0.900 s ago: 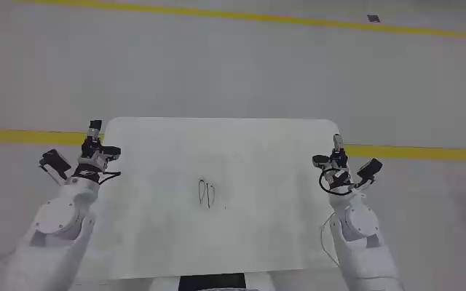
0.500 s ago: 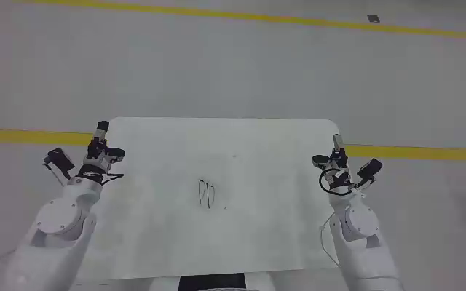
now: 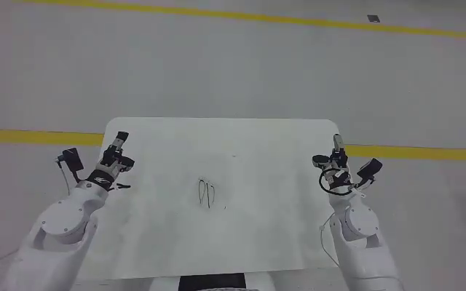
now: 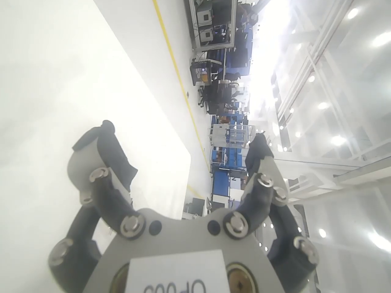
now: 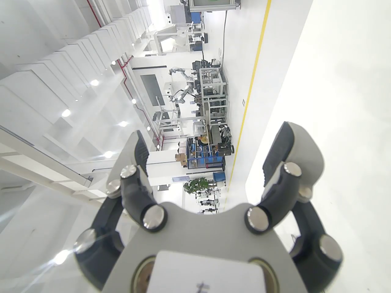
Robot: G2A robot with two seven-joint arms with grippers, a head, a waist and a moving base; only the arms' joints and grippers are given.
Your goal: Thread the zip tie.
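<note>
Top view, zip tie [image 3: 207, 193], table [image 3: 277, 218], grey floor [image 3: 218, 73]

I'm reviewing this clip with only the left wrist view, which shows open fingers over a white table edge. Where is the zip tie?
Observer: The top view shows the zip tie lying near the middle of the table, with nothing touching it.
Reviewer: Where is the other arm?
Observer: The right gripper hangs at the table's right edge, well apart from the tie.
Reviewer: Is it holding anything?
Observer: No. The right wrist view shows its fingers spread, with nothing between them.
</note>
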